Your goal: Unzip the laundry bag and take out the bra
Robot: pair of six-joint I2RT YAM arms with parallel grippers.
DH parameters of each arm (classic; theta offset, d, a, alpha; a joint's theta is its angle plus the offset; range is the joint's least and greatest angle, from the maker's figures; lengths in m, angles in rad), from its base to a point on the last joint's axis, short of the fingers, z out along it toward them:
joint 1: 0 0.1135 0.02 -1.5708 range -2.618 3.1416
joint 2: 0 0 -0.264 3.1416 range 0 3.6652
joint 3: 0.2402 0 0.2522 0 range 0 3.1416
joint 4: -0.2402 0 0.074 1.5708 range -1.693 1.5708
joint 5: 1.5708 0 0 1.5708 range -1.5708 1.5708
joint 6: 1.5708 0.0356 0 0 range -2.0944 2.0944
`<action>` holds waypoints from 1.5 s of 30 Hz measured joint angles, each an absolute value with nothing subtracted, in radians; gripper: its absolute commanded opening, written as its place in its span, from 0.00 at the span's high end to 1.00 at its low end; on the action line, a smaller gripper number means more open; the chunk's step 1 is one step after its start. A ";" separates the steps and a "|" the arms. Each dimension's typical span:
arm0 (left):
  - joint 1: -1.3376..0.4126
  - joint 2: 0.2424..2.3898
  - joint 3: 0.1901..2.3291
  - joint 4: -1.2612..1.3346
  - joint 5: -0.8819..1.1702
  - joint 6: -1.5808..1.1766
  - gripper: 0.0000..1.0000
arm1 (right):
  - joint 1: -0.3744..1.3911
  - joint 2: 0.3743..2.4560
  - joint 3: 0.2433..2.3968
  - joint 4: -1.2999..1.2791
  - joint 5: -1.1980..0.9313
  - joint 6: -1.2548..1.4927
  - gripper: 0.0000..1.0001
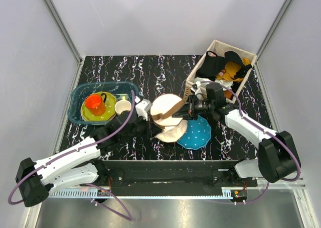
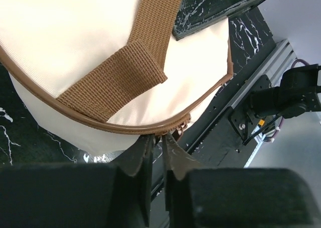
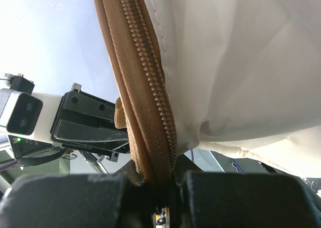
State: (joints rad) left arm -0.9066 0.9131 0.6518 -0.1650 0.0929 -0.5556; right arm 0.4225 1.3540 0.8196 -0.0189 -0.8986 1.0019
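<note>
Top external shows grey walls [image 1: 165, 17], black marbled table [image 1: 150, 72], laundry bag [image 1: 164, 106].

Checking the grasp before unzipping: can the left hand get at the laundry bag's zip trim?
Likely yes: the left hand looks shut on the brown zip trim of the laundry bag, nothing between.

You see a cream laundry bag [image 1: 167, 109] with brown zip trim [image 3: 150, 87] and strap [image 2: 150, 27], a blue white-dotted disc [image 1: 196, 133], an orange cup [image 1: 94, 103], a teal tray [image 1: 103, 84] and a black, white-veined bench [image 1: 150, 75].
</note>
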 measured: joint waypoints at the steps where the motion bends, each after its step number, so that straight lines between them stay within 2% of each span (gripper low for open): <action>1: -0.907 0.913 0.652 -0.165 0.090 -0.554 0.99 | 0.422 1.354 0.820 -0.019 -0.899 1.002 1.00; 18: -0.907 0.834 0.652 -0.196 -0.006 -0.583 1.00 | 0.422 1.354 0.820 0.011 -0.899 1.007 1.00; 28: -0.907 0.833 0.708 -0.317 -0.138 -0.599 1.00 | 0.423 1.353 0.820 0.003 -0.909 0.992 1.00; 39: -0.791 0.869 0.735 -0.362 -0.080 -0.533 1.00 | 0.423 1.340 0.831 -0.171 -0.967 0.773 1.00; 43: -0.757 0.913 0.752 -0.364 -0.053 -0.513 1.00 | 0.422 1.390 0.912 -0.228 -0.978 0.671 0.99; 44: -0.751 0.915 0.753 -0.363 -0.052 -0.511 1.00 | 0.422 1.410 0.944 -0.260 -0.977 0.647 0.93; 45: -0.746 0.914 0.753 -0.361 -0.053 -0.509 1.00 | 0.423 1.447 0.991 -0.293 -0.977 0.613 0.63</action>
